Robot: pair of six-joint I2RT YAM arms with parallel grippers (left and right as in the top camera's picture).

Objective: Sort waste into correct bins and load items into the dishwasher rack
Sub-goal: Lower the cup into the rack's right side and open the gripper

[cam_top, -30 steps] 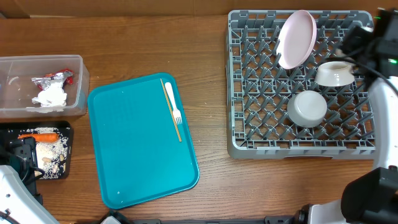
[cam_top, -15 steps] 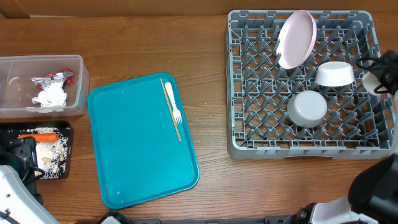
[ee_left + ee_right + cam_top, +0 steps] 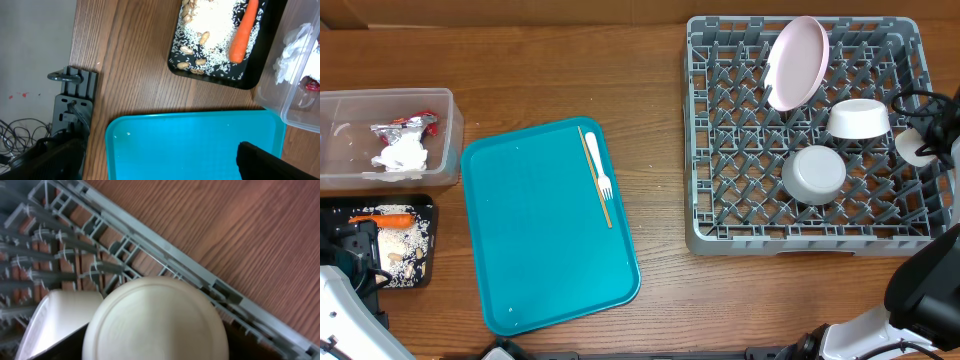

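- Right gripper [image 3: 150, 347]: at the right edge of the dishwasher rack [image 3: 740, 215], with the small white cup [image 3: 917, 148] between its dark fingers; the cup's round base fills the wrist view, and I cannot tell whether the fingers are pressing on it or apart from it
- Left gripper [image 3: 160, 160]: fingers wide apart with nothing between them, hanging over the near left end of the teal tray [image 3: 545, 250]
- In the rack: the pink plate [image 3: 797, 62] leans on edge among the pegs at the far side; a tilted bowl [image 3: 858, 118] lies just left of the cup; a second bowl [image 3: 813, 173] sits mouth down nearer the middle
- On the teal tray: the white fork [image 3: 598, 165] lies beside the wooden stick [image 3: 595, 180], both towards the far right part of the tray
- Clear tub [image 3: 445, 140], far left: holds the crumpled napkin [image 3: 400, 155] and a foil wrapper [image 3: 405, 125]
- Black tray [image 3: 425, 275], near left: holds the carrot [image 3: 382, 218] with rice and nuts [image 3: 210, 25] spread beside it
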